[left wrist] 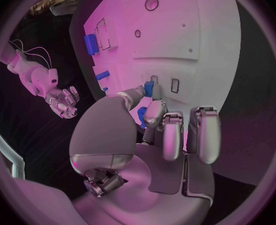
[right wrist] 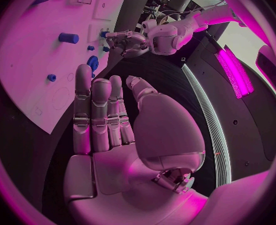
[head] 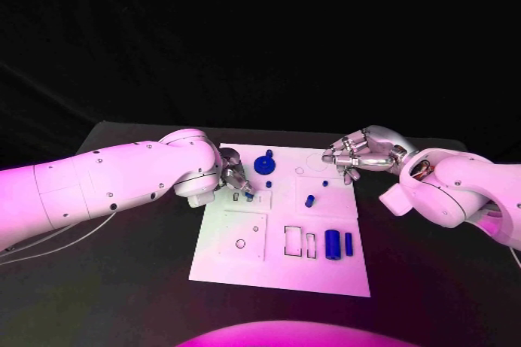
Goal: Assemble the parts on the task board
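Writing or labels: none that I can read on the task board (head: 233, 260), which lies in the middle of the head view on the black table (head: 130, 287).

My left hand (head: 235, 180) is at the board's upper left part, fingers curled in, and in the left wrist view its fingertips (left wrist: 152, 110) pinch a small blue part (left wrist: 148, 89) right at a little rectangular slot. Just right of that hand in the head view stands a round blue gear-like part (head: 265, 165), with a tiny blue peg (head: 270, 185) below it.

My right hand (head: 356, 157) hangs above the board's upper right corner, holding nothing; in the right wrist view its fingers (right wrist: 94, 115) lie straight and side by side, the thumb apart.

Near the board's middle a short blue cylinder (head: 311, 200) lies well apart from both hands. Lower right of the board, a thicker blue cylinder (head: 331, 245) and a thin blue bar (head: 348, 244) lie side by side, just right of two rectangular cut-outs (head: 301, 241). A small round hole is at lower left.
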Motion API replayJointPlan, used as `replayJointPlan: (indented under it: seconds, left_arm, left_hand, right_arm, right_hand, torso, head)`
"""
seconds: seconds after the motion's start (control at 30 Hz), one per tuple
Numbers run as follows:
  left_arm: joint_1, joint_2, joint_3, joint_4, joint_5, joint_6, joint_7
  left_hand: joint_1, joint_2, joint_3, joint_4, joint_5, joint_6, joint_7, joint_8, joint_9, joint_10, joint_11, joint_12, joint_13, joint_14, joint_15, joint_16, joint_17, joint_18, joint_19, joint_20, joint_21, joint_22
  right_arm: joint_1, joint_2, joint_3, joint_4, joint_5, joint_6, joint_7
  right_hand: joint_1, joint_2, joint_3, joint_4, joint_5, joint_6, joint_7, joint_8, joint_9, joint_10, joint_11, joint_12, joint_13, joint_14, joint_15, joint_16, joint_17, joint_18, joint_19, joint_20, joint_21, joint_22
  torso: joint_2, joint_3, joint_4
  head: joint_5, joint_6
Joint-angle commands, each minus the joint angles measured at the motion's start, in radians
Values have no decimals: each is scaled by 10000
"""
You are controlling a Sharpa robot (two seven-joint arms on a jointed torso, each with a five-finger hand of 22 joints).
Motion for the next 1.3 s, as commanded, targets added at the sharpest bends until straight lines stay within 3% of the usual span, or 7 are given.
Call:
replayJointPlan:
  seconds: [0.03, 1.3]
  left_arm:
    - [-10, 13, 0, 32, -223, 261, 41]
    - [-20, 2, -3, 40, -105, 697, -71]
  left_hand:
    - [30, 77, 1054, -1088, 56, 62, -105, 36, 649, 66, -21, 40, 5, 1069, -78, 55, 2631, -161, 599, -85, 32, 1552]
    - [-98, 1, 1119, -1157, 57, 139, -150, 96, 693, 81, -56, 41, 15, 1069, -105, 55, 2631, -162, 601, -97, 32, 1555]
  right_arm:
    - [-10, 3, 1, 7, -55, 159, 39]
    - [-11, 3, 1, 33, -55, 199, 26]
  right_hand:
    - [38, 88, 12, 64, 6, -70, 3, 63, 9, -92, -9, 47, 7, -63, -4, 20, 6, 40, -62, 3, 32, 9]
    - [38, 88, 12, 64, 6, -70, 3, 63, 9, -92, -9, 47, 7, -63, -4, 20, 6, 40, -62, 3, 32, 9]
  torso:
    - [-3, 2, -4]
    - [6, 9, -3]
  head:
    - [1, -18]
    - [24, -64]
